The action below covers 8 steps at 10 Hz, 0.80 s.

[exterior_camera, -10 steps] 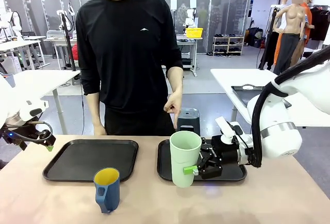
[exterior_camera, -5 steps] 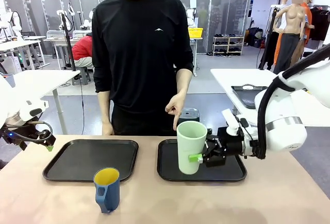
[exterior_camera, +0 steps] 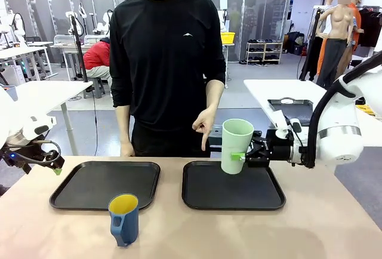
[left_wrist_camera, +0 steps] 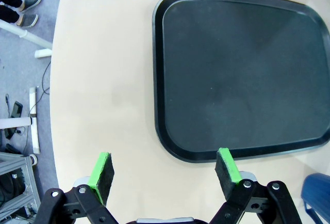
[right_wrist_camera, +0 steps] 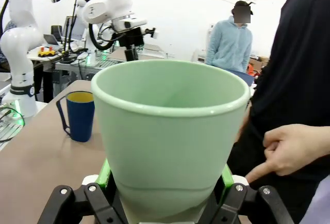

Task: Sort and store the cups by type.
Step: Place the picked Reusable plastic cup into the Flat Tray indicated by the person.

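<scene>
My right gripper (exterior_camera: 240, 156) is shut on the pale mint-green tumbler (exterior_camera: 236, 145), holding it upright in the air over the far edge of the right black tray (exterior_camera: 233, 192). In the right wrist view the tumbler (right_wrist_camera: 170, 136) sits between my green pads (right_wrist_camera: 104, 174). The dark-blue cup (exterior_camera: 124, 219) with yellow inside stands on the table in front of the left black tray (exterior_camera: 106, 184); it appears as well at the left of the right wrist view (right_wrist_camera: 80, 115). My left gripper (exterior_camera: 57, 167) hangs open by the left tray's left end (left_wrist_camera: 165, 170), with nothing between its fingers.
A person stands at the far side; one hand (exterior_camera: 203, 125) points a finger down toward the right tray, close to the tumbler, and shows in the right wrist view (right_wrist_camera: 289, 152). Bare tabletop (exterior_camera: 239, 235) lies in front of the right tray.
My right gripper has lifted the tumbler up and carried it right and away, from the right tray's front left to above its far edge. The person shifted slightly right. The left arm stayed still.
</scene>
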{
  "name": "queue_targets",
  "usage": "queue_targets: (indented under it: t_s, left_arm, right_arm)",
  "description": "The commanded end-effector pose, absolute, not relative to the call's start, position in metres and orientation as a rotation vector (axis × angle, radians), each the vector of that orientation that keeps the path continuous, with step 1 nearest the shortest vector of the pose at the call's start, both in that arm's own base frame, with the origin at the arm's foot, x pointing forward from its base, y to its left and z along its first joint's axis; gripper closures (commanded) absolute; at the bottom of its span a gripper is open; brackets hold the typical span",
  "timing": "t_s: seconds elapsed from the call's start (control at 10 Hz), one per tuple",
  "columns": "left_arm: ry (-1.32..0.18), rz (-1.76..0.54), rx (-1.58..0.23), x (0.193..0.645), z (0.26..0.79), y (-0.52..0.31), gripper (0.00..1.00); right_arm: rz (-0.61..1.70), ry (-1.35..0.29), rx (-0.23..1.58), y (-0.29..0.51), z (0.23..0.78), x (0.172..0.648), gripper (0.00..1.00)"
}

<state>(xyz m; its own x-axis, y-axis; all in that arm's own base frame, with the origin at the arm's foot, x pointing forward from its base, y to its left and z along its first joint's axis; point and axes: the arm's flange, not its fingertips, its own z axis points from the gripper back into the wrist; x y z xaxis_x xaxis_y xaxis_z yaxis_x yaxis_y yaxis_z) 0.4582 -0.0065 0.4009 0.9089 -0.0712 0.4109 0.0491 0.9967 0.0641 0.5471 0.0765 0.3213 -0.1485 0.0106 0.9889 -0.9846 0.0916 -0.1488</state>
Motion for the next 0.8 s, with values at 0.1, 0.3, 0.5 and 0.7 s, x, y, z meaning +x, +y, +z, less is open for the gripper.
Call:
queue_targets:
  t_s: [0.1,0.3,0.5,0.7]
  left_arm:
    - [-0.424,-0.06,0.053,0.459,0.401,-0.006,0.0]
    - [-0.424,-0.06,0.053,0.459,0.401,-0.006,0.0]
    - [-0.424,-0.06,0.053,0.459,0.401,-0.006,0.0]
    - [-0.424,-0.06,0.053,0.459,0.401,-0.006,0.0]
  right_arm:
    - [1.178,-1.378,1.077,0.072,0.322,0.563,0.14]
    - [1.176,-1.385,1.066,0.069,0.319,0.565,0.14]
    - [1.161,-1.388,1.047,0.062,0.308,0.571,0.14]
    - [1.176,-1.381,1.049,0.06,0.289,0.578,0.14]
